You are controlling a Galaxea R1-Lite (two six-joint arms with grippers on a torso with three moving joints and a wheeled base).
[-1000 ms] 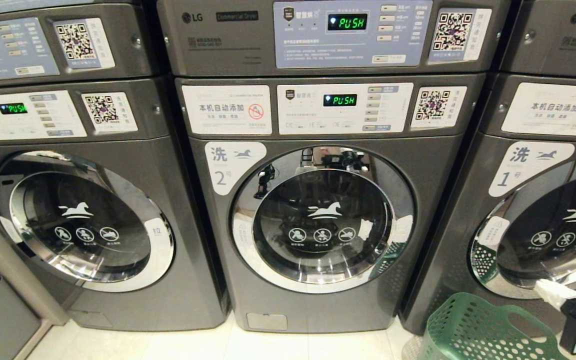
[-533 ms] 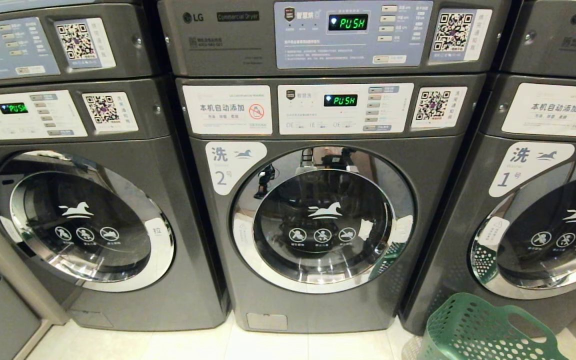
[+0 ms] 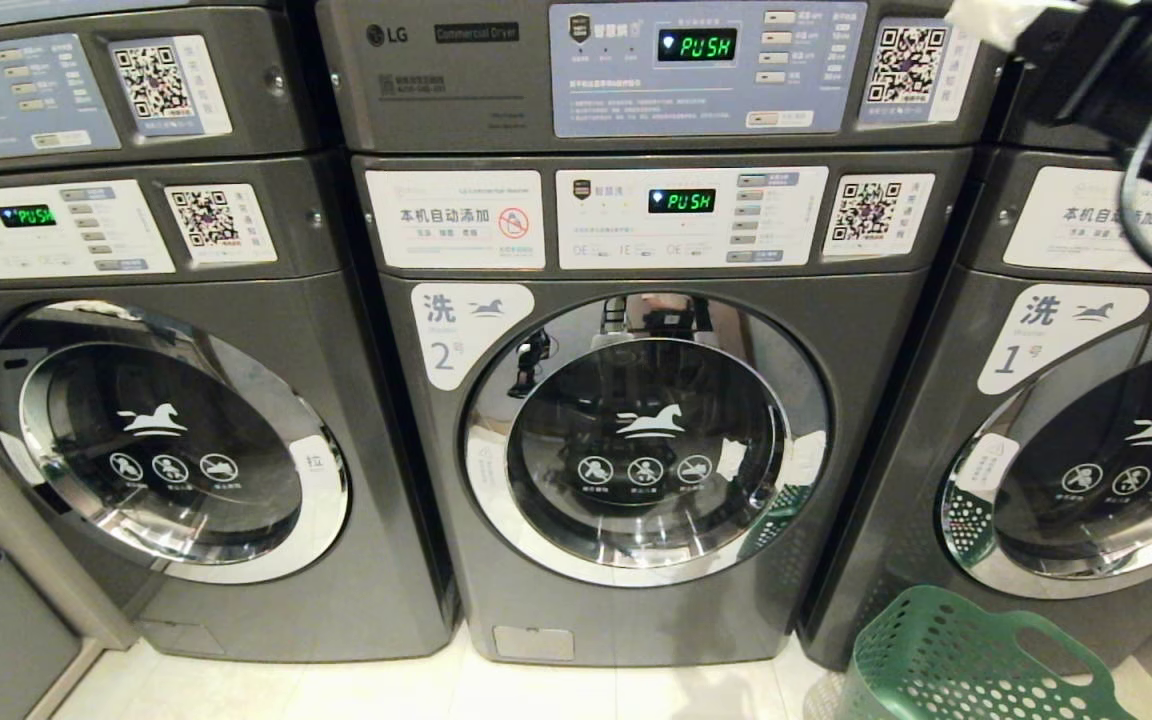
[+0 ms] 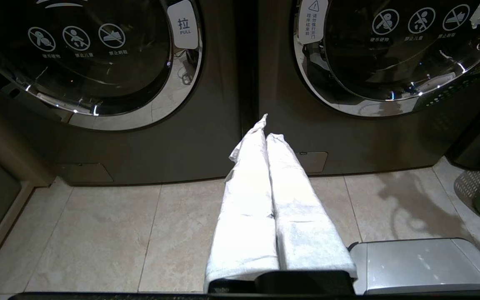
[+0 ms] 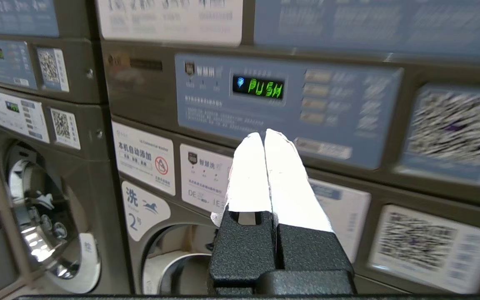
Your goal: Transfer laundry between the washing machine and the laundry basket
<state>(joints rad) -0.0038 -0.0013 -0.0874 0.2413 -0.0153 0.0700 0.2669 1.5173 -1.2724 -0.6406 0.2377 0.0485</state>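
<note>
We count three front-loading washers: the washing machine (image 3: 636,440) marked 2, one either side. One laundry basket (image 3: 956,660). Four green PUSH displays.

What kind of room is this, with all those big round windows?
Probably a shared laundry room: a row of dark grey front-loading washers numbered 2 and 1, QR-code stickers on their panels, and a green perforated plastic laundry basket.

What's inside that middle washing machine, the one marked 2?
The door of the washing machine is shut. Its dark glass shows mostly reflections and printed symbols, so no laundry can be seen inside; the drum's contents stay hidden.
</note>
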